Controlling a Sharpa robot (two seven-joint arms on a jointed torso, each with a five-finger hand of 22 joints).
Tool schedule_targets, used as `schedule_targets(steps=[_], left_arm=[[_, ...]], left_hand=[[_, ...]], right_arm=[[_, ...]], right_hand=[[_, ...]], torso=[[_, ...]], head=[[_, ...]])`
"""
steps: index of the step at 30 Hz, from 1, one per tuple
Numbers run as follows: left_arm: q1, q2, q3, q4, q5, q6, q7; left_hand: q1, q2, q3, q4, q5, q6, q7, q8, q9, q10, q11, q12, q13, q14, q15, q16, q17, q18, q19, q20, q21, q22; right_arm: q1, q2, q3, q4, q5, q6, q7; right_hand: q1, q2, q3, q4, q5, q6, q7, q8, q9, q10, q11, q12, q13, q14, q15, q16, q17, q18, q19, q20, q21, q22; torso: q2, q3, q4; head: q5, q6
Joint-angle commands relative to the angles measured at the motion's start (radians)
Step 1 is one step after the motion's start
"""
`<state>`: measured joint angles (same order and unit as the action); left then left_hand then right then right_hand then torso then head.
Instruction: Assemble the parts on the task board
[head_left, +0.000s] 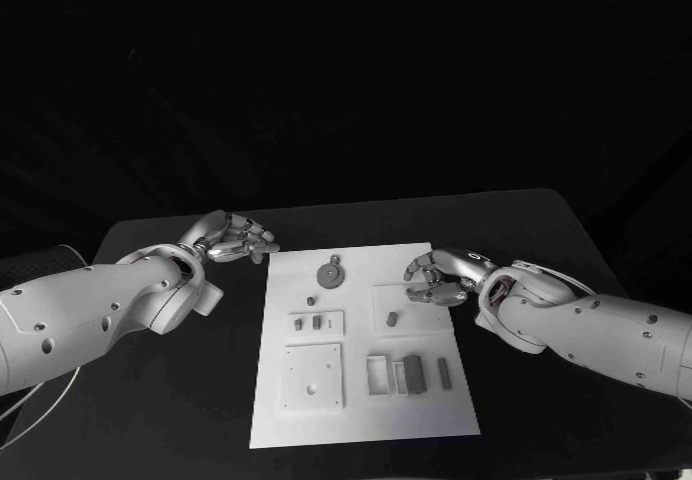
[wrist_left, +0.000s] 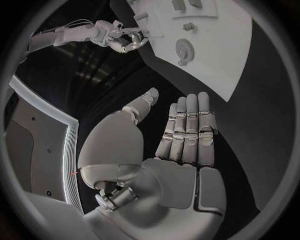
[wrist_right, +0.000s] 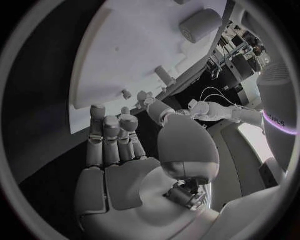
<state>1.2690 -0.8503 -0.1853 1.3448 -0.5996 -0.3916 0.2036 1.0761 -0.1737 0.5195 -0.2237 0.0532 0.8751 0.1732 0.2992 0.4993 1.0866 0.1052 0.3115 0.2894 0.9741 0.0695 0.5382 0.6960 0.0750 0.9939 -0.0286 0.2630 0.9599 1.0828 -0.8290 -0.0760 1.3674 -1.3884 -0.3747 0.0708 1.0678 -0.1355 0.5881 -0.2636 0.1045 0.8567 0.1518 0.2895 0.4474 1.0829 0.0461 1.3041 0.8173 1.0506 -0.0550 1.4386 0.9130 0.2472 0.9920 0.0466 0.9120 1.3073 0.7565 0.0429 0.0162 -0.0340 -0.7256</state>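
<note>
The white task board (head_left: 368, 420) lies in the middle of the black table. On it are a round grey part (head_left: 332, 273), a small peg (head_left: 312, 299), short pieces (head_left: 307, 323) and a block (head_left: 391, 319). My left hand (head_left: 231, 238) hovers off the board's far left corner. In the left wrist view the left hand (wrist_left: 181, 145) has straight fingers, the thumb apart, and an empty palm. My right hand (head_left: 440, 276) hangs over the board's far right edge with fingers loosely bent. The right hand (wrist_right: 122, 150) holds nothing in the right wrist view.
Open white trays, a thick grey block and a thin grey bar sit on the board's near right. A square plate (head_left: 313, 377) with holes sits near left. Black table surface (head_left: 173, 400) surrounds the board on all sides.
</note>
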Motion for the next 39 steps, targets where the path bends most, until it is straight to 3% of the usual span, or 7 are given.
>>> schedule_targets(steps=[1, 9, 10, 12, 17, 20, 39], left_arm=[[0.001, 0.001, 0.0, 0.001, 0.019, 0.012, 0.018], [0.001, 0.0, 0.0, 0.001, 0.019, 0.009, 0.016], [0.001, 0.0, 0.0, 0.001, 0.019, 0.009, 0.015], [0.001, 0.0, 0.0, 0.0, 0.019, 0.008, 0.012], [0.001, 0.0, 0.0, -0.004, 0.019, 0.006, 0.006], [0.001, -0.002, 0.0, -0.005, 0.019, 0.006, 0.003], [0.001, -0.004, -0.001, -0.004, 0.018, 0.004, -0.019]], left_hand=[[0.001, 0.011, -0.004, 0.0, 0.001, -0.003, -0.003, 0.004, -0.001, 0.01, -0.001, -0.007, -0.002, 0.007, 0.001, -0.003, 0.002, 0.003, 0.005, 0.001, -0.004, -0.001], [0.003, 0.013, -0.004, -0.001, 0.001, -0.004, -0.003, 0.004, -0.002, 0.011, -0.001, -0.011, -0.003, 0.009, 0.001, -0.007, 0.004, 0.003, 0.006, 0.001, -0.006, -0.002], [0.003, 0.013, -0.004, -0.001, 0.001, -0.004, -0.003, 0.004, -0.002, 0.012, -0.001, -0.012, -0.003, 0.009, 0.001, -0.008, 0.004, 0.003, 0.006, 0.001, -0.006, -0.003], [0.003, 0.014, -0.005, -0.001, 0.001, -0.004, -0.002, 0.004, -0.002, 0.012, -0.001, -0.013, -0.003, 0.01, 0.001, -0.009, 0.004, 0.003, 0.007, 0.001, -0.007, -0.003], [0.005, 0.016, -0.005, -0.002, 0.001, -0.005, -0.002, 0.004, -0.003, 0.013, 0.0, -0.016, -0.004, 0.012, 0.001, -0.011, 0.007, 0.003, 0.009, 0.001, -0.008, -0.004], [0.007, 0.017, -0.006, -0.002, 0.001, -0.006, -0.001, 0.004, -0.004, 0.015, 0.0, -0.02, -0.006, 0.018, -0.001, -0.013, 0.011, 0.003, 0.014, -0.001, -0.008, -0.003], [0.015, 0.024, -0.011, -0.002, 0.001, -0.008, -0.001, 0.006, -0.008, 0.026, 0.0, -0.036, -0.009, 0.045, -0.011, -0.018, 0.033, 0.005, 0.04, -0.009, -0.003, 0.001]], right_arm=[[-0.004, 0.003, -0.001, -0.001, -0.059, -0.019, -0.003], [-0.008, -0.003, -0.002, 0.017, -0.055, -0.051, 0.006], [-0.009, -0.004, -0.002, 0.019, -0.055, -0.05, 0.007], [-0.009, -0.005, -0.002, 0.024, -0.055, -0.049, 0.009], [-0.01, -0.006, -0.003, 0.028, -0.056, -0.04, 0.006], [-0.01, -0.007, -0.003, 0.029, -0.081, -0.032, -0.007], [-0.01, 0.008, -0.006, 0.043, -0.239, -0.028, -0.121]], right_hand=[[0.009, -0.001, 0.002, -0.006, 0.0, 0.005, 0.002, 0.003, 0.002, -0.007, -0.006, -0.008, -0.003, -0.004, -0.008, 0.0, -0.002, 0.015, 0.003, -0.002, -0.002, 0.004], [0.01, -0.021, 0.019, -0.01, 0.006, -0.019, 0.008, -0.007, 0.016, -0.078, 0.001, -0.283, -0.149, -0.011, -0.002, -0.065, -0.052, 0.015, -0.026, 0.012, -0.032, -0.008], [0.008, -0.022, 0.025, -0.01, 0.009, -0.019, 0.018, -0.006, 0.018, -0.152, 0.009, -0.379, -0.196, -0.01, -0.001, -0.068, -0.056, 0.015, -0.026, 0.011, -0.033, -0.009], [0.005, -0.029, 0.029, -0.015, 0.006, -0.02, 0.025, 0.001, 0.033, -0.07, 0.024, -0.635, -0.353, -0.001, 0.012, -0.069, -0.071, 0.015, -0.022, 0.009, -0.029, -0.005], [0.025, -0.024, 0.032, -0.018, 0.013, -0.011, 0.03, 0.013, 0.05, -0.089, 0.057, -0.877, -0.464, 0.019, 0.049, -0.054, -0.084, 0.015, -0.002, 0.0, -0.02, -0.003], [0.031, -0.021, 0.03, -0.017, 0.015, -0.003, 0.027, 0.018, 0.055, -0.092, 0.071, -0.946, -0.495, 0.028, 0.062, -0.048, -0.09, 0.015, 0.007, -0.004, -0.016, -0.003], [0.052, -0.022, 0.031, -0.016, 0.034, 0.027, 0.016, 0.024, 0.057, -0.024, 0.073, -1.063, -0.543, 0.044, 0.064, -0.032, -0.108, 0.015, 0.026, -0.013, -0.011, -0.002]], torso=[[0.0, 0.0002, 0.0002], [0.0, 0.0002, -0.0005], [0.0, 0.0, -0.0005], [0.0, 0.0001, -0.0003], [0.0, 0.0003, 0.0002], [0.0, -0.0001, 0.0006], [0.0, 0.0002, 0.0005]], head=[[0.002, -0.003], [0.003, -0.006], [0.004, -0.007], [0.005, -0.008], [0.005, -0.011], [0.006, -0.013], [0.009, -0.014]])
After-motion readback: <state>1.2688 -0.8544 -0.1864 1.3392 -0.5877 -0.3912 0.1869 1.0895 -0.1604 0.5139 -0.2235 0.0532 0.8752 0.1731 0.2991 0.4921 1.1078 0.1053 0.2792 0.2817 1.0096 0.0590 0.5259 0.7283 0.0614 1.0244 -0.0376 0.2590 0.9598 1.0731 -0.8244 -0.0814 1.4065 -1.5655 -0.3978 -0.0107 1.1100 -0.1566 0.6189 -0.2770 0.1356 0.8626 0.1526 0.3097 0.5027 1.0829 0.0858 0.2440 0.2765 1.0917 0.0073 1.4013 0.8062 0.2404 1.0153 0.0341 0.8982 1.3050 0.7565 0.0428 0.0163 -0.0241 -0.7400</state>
